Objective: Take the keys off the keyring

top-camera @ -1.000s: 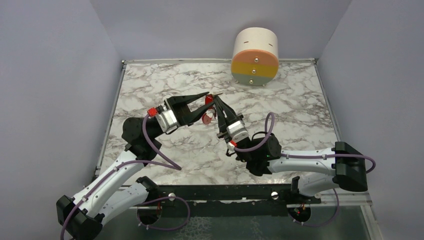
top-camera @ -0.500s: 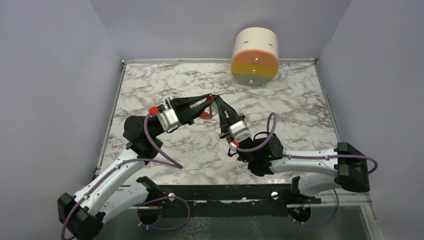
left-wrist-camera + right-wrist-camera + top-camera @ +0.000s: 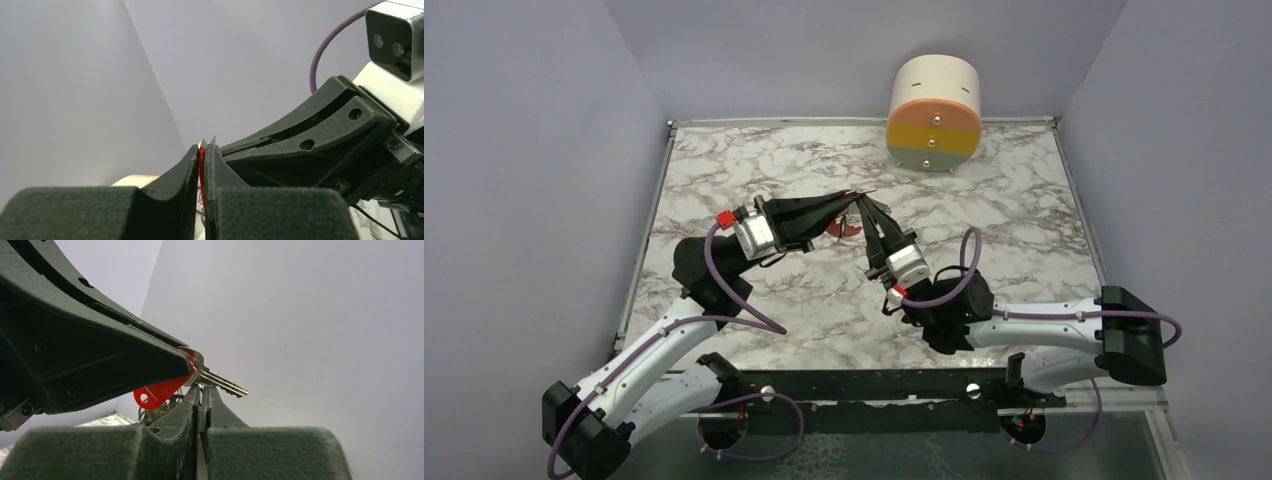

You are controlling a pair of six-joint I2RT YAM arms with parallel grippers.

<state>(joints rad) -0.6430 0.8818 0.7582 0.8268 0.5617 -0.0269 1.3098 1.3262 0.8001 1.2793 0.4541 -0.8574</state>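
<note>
Both grippers meet in the air above the marble table [image 3: 1024, 230]. My right gripper [image 3: 863, 204] [image 3: 202, 390] is shut on the thin ring of the keyring [image 3: 150, 416]. The keyring's red clip [image 3: 843, 230] [image 3: 157, 391] hangs just left of the right fingers. My left gripper [image 3: 855, 197] [image 3: 202, 150] is shut on the red-headed key [image 3: 202, 164], seen edge-on between its pads. That key's silver blade [image 3: 225, 383] sticks out past the left finger [image 3: 100, 350]. I cannot make out a dark-headed key.
A cream cylinder [image 3: 935, 112] with an orange, yellow and grey face stands at the back of the table. Grey walls close in the left, right and back. Both arm bases sit at the near edge.
The left jaws have gone from partly open to shut on the key at the right gripper's tips. The left wrist has stayed in place. The right gripper stays shut.
</note>
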